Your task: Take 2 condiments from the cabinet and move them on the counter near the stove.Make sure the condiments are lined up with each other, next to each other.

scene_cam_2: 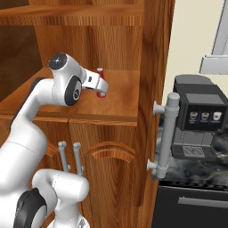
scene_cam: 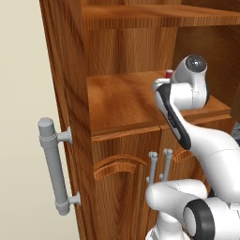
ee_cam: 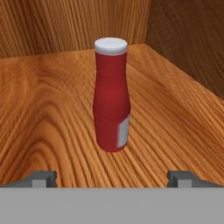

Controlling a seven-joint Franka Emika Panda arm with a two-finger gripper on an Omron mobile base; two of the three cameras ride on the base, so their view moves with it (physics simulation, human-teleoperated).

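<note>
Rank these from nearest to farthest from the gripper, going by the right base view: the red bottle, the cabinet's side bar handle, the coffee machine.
1. Red bottle: upright on the cabinet shelf, right at the gripper.
2. Side bar handle: grey, on the cabinet's outer right side.
3. Coffee machine: on the counter, beyond the handle, farthest right.

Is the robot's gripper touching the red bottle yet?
Apart. In the hand view the red bottle stands upright on the shelf, with bare wood between it and the open gripper.
</note>
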